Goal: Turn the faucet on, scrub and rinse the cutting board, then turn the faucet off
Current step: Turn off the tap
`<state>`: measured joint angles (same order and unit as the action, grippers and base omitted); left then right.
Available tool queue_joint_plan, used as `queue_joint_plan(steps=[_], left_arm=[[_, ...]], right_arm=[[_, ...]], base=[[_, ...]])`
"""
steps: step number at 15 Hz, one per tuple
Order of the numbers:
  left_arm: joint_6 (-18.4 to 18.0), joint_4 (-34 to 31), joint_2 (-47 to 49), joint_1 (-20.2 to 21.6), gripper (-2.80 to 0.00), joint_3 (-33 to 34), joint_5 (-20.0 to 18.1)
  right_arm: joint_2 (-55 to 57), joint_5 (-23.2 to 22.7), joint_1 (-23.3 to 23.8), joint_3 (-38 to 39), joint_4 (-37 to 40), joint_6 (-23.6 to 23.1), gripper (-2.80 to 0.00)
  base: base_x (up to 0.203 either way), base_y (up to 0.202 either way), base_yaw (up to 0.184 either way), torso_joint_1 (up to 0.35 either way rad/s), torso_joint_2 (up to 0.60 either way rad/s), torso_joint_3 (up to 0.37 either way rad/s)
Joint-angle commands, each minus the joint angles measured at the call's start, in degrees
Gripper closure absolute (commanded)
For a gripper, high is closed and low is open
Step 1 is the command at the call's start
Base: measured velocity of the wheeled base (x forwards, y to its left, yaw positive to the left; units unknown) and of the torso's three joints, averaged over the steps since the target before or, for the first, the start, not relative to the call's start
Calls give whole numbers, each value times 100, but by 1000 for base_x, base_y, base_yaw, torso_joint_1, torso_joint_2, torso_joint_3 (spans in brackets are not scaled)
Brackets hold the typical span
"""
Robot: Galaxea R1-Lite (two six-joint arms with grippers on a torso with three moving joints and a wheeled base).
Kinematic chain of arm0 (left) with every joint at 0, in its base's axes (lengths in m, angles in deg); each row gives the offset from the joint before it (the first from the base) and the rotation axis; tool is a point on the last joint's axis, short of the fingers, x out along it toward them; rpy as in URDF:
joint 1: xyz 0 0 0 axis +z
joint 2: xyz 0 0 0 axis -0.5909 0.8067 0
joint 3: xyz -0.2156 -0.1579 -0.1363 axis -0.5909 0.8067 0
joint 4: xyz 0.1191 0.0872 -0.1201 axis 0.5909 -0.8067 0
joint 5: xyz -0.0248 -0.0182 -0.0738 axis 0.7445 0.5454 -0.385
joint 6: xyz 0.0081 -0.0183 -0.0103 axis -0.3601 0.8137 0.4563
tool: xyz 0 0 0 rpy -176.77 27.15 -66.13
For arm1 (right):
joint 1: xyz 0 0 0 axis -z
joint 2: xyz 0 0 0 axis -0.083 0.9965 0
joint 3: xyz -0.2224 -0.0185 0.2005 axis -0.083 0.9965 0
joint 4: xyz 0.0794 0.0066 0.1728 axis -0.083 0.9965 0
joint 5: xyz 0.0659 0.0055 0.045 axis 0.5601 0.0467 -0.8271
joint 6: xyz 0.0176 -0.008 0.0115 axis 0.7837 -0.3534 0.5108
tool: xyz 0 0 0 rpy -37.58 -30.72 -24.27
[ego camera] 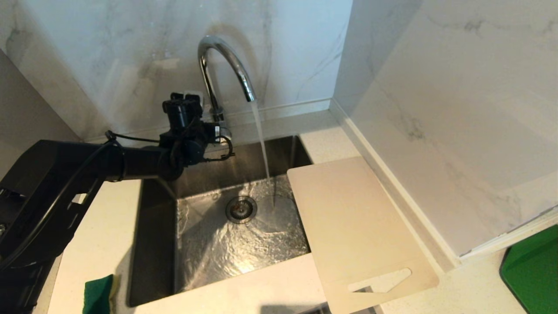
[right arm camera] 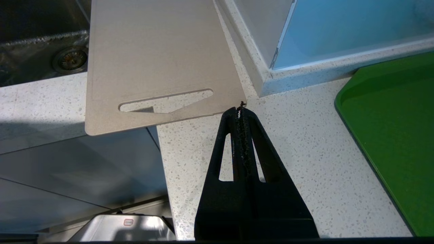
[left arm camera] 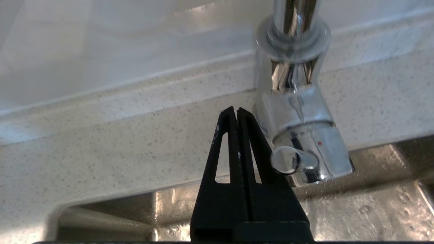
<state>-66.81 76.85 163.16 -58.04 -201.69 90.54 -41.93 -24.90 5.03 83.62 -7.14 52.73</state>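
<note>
Faucet (ego camera: 226,61) running, cutting board (ego camera: 355,226) dry.
Left hand (left arm camera: 236,110) pressed together beside lever (left arm camera: 288,160); risk: bumping it, cutting flow.

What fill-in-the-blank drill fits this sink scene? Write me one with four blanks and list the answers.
1. Water from the faucet is ____.
2. The cutting board lies on the counter with one edge over the ____.
3. The left tool sits beside the faucet's lever knob with its fingers ____.
4. The sponge at the counter's near edge is ____ in colour.

Answers: running; sink; shut; green
</note>
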Motion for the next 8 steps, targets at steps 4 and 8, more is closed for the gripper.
queue_joint_plan(steps=[4, 8], left_arm=[[-4, 84, -101, 11, 0, 12, 150], [0, 98, -159, 11, 0, 12, 156]], right_arm=[[0, -3, 0, 1, 0, -3, 0], [0, -3, 0, 1, 0, -3, 0]], base=[[0, 0, 0, 0, 0, 0], [0, 0, 0, 0, 0, 0]])
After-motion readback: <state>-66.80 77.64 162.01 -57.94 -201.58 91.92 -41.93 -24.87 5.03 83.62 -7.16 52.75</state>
